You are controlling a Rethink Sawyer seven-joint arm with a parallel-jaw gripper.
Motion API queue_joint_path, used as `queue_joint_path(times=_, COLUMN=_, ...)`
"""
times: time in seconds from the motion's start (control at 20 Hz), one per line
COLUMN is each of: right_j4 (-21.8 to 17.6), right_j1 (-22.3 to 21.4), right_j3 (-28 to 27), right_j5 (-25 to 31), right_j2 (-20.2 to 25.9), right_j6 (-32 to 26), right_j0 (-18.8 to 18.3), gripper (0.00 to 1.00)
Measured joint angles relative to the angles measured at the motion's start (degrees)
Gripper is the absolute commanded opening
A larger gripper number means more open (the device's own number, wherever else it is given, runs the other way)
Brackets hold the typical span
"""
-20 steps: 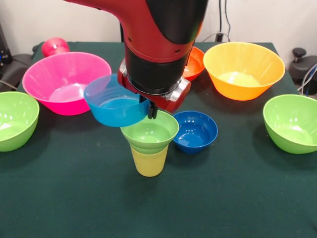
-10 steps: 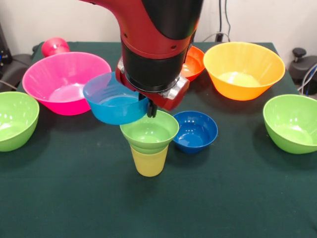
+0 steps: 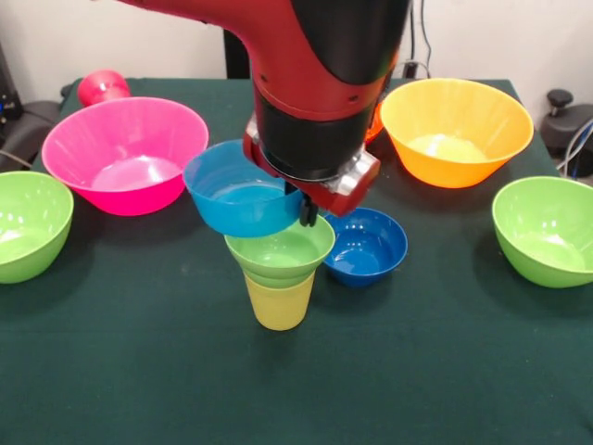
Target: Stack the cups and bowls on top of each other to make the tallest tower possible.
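the tool (image 3: pixel 307 211) is clamped on the rim of the light blue bowl (image 3: pixel 243 201), carrying it tilted in the air just above the small lime green bowl (image 3: pixel 280 253); whether they touch i cannot tell. that green bowl sits nested in the yellow cup (image 3: pixel 278 302), upright on the bench (image 3: pixel 139 371). the dark blue bowl (image 3: pixel 367 245) rests just beside the stack. the arm (image 3: pixel 324 83) hides most of the orange-red bowl (image 3: pixel 375 119). only the top of the red cup (image 3: pixel 102 86) shows behind the pink bowl (image 3: pixel 124 154).
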Motion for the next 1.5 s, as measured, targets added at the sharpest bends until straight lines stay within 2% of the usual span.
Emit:
queue_joint_path(times=0.95, right_j4=2.4, right_j1=5.1, right_j3=-5.9, right_j5=0.0, right_j2=-1.9, right_j6=3.4, right_j0=2.5, gripper=0.0)
queue_joint_path(times=1.5, right_j4=2.5, right_j1=5.4, right_j3=-6.3, right_j5=0.0, right_j2=-3.0, right_j6=3.4, right_j0=2.5, gripper=0.0)
